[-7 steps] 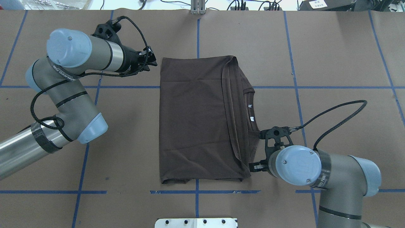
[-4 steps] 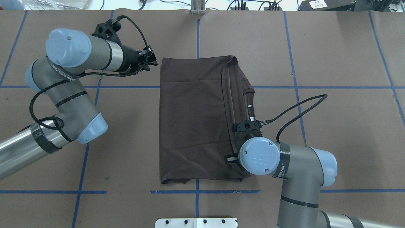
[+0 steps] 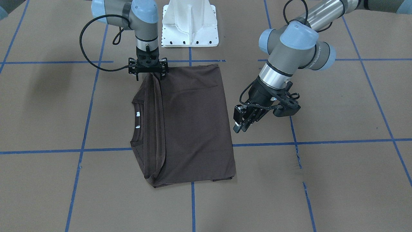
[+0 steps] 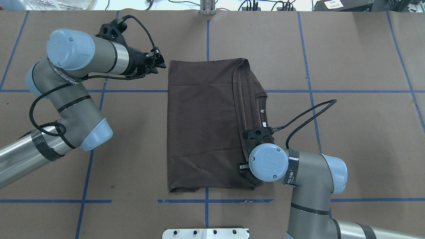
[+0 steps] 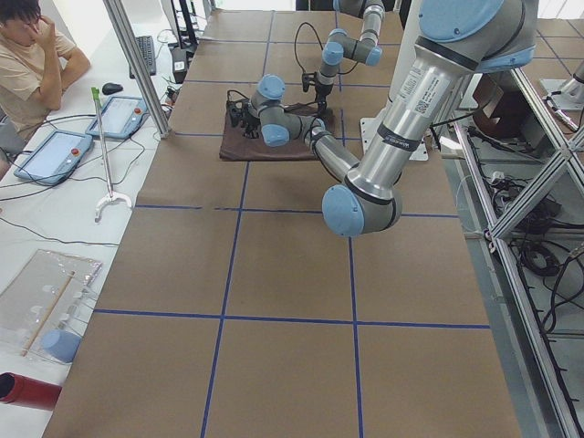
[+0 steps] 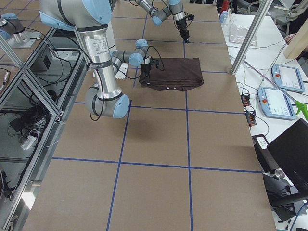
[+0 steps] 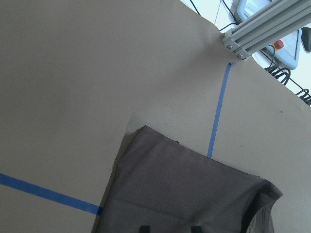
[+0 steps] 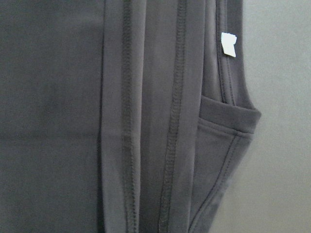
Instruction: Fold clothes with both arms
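Dark brown short-sleeved T-shirt (image 4: 202, 126) lying flat, folded into rectangle, at centre of brown paper-covered table with blue tape lines (image 4: 348, 59). Ribbed collar and white neck tags (image 4: 264, 124) showing along edge on robot's right side.

Black two-finger left gripper (image 3: 243, 125) hovering beside shirt's left edge, apart from it, fingers spread, holding nothing.

Black two-finger right gripper (image 3: 150, 74) pointing straight down over shirt's near right corner, by stacked hems. Fingers spread: cannot tell whether touching fabric.
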Available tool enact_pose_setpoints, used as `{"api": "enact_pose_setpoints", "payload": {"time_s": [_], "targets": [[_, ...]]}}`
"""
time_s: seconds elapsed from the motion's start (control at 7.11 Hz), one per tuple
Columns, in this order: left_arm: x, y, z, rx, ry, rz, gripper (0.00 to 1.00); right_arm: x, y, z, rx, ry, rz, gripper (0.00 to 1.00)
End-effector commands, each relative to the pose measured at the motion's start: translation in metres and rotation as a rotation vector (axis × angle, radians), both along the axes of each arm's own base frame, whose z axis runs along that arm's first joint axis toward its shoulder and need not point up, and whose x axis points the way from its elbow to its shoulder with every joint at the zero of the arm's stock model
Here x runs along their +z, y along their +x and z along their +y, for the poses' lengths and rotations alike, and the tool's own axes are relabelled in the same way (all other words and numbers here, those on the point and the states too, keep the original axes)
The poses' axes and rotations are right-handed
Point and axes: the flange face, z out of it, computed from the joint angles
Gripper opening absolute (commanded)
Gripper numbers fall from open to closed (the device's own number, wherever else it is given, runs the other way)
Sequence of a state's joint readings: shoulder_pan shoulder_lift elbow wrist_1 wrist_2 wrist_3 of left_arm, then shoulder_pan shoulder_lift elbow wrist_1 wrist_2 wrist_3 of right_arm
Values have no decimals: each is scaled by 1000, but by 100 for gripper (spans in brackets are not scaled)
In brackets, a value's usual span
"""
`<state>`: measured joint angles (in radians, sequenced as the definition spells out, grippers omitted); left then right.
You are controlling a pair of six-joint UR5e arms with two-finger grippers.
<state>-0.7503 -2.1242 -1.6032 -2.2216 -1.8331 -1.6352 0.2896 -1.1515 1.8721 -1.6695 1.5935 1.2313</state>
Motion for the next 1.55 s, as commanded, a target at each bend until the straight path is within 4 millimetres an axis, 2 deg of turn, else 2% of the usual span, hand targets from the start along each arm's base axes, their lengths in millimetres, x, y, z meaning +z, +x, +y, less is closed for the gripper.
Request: {"api": "enact_pose_setpoints", "payload": {"time_s": [0.0,0.28,0.42,0.56,0.7,0.84,0.98,1.13,1.27,1.41], "targets": [[-1,0,0,0,2,2,40,12,13,-5,-28,18,19,100],[-1,0,0,0,3,3,40,63,63,-7,-75,46,98,100],[-1,0,1,2,3,4,40,73,77,-3,-77,48,101,100],[-2,-1,0,0,4,5,40,42,68,-4,-64,61,48,100],[-6,-4,3,1,10,10,40,20,63,-11,-29,57,12,100],[-7,-4,3,0,10,11,40,2,51,-33,13,55,-8,100],[-7,-6,5,2,11,13,40,-18,25,-65,46,57,-12,100],[-8,-7,6,2,13,15,40,-11,22,-88,67,54,11,100],[-5,-8,6,0,10,11,40,-15,18,-110,90,54,19,100],[-4,-8,7,2,11,11,40,-15,5,-135,98,50,49,100]]}}
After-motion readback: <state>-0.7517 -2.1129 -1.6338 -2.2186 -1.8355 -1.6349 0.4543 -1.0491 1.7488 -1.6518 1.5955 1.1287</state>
